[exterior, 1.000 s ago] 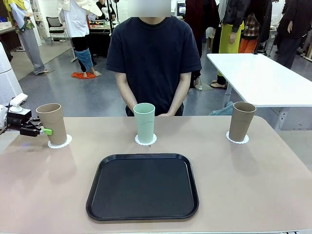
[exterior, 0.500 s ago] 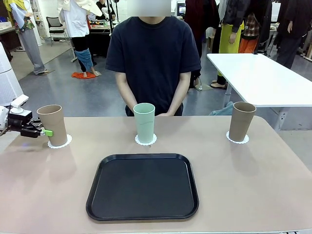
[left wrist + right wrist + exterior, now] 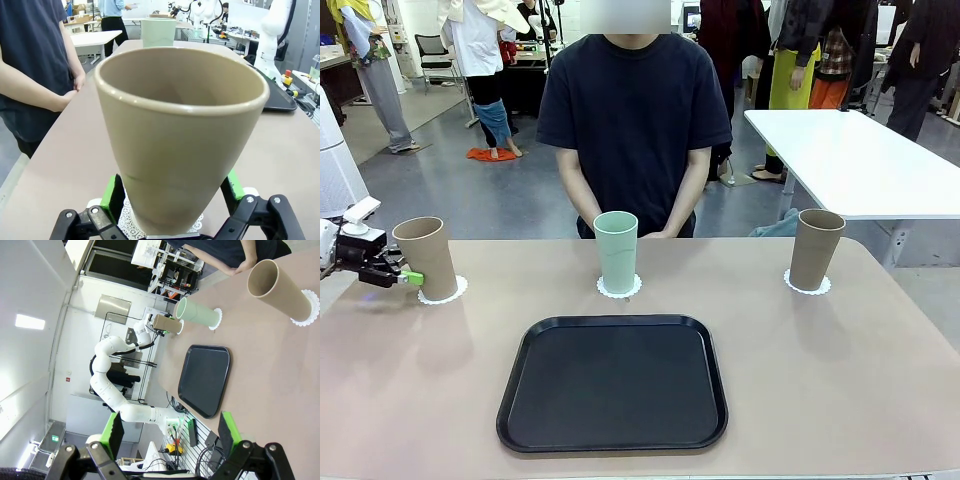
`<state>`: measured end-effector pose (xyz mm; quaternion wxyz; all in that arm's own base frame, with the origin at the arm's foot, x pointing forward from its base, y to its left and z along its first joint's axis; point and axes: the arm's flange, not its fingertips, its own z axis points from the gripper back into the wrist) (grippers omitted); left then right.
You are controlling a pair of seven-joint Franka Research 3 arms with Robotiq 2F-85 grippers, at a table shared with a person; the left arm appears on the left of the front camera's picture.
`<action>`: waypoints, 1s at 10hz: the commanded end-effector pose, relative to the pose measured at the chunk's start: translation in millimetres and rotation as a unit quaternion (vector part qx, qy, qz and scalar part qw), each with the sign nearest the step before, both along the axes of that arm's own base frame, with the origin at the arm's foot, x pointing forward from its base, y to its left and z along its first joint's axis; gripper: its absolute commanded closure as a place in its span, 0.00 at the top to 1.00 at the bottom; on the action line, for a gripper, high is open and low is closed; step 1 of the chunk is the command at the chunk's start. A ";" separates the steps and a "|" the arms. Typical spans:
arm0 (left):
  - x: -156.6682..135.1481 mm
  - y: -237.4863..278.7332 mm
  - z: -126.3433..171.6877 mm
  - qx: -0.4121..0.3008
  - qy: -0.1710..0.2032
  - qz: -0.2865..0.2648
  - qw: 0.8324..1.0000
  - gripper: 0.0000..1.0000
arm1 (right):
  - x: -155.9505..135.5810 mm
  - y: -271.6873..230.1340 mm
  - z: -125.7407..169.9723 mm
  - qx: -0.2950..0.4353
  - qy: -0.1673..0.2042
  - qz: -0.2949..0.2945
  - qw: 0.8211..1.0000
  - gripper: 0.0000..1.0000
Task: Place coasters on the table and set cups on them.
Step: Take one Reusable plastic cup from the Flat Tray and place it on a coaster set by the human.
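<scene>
Three cups stand on white coasters along the far part of the beige table [image 3: 840, 380]. The left tan cup [image 3: 425, 258] rests upright on its coaster [image 3: 444, 293]. My left gripper [image 3: 408, 276] is open, with a green pad on each side of that cup's [image 3: 180, 135] lower part; the lacy coaster [image 3: 127, 222] shows beneath it. The mint green cup [image 3: 616, 250] is on the middle coaster [image 3: 619, 289]. The right tan cup [image 3: 816, 248] is on its coaster [image 3: 807, 286]. My right gripper [image 3: 169, 432] hangs open and empty well back from that cup [image 3: 277, 285].
A black tray [image 3: 613, 383] lies on the near middle of the table, with nothing on it. A person [image 3: 635, 120] stands at the far edge behind the mint cup, hands held together. A white table [image 3: 860, 160] stands at the back right.
My left gripper's jaws have opened off the left tan cup, and the gripper has shifted slightly left and lower. The cup stays on its coaster. Nothing else moved.
</scene>
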<state>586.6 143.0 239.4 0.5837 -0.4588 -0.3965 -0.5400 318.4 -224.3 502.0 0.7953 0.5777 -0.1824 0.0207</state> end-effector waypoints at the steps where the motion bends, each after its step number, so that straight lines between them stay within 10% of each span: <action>1: 2.1 1.5 -1.5 0.013 -0.009 -0.010 1.000 1.00 | 0.3 -1.0 1.5 0.005 -0.007 0.003 1.000 1.00; 10: -2.5 7.6 -5.5 0.082 -0.045 -0.029 0.995 1.00 | 0.3 -1.0 1.5 0.005 -0.007 0.003 1.000 1.00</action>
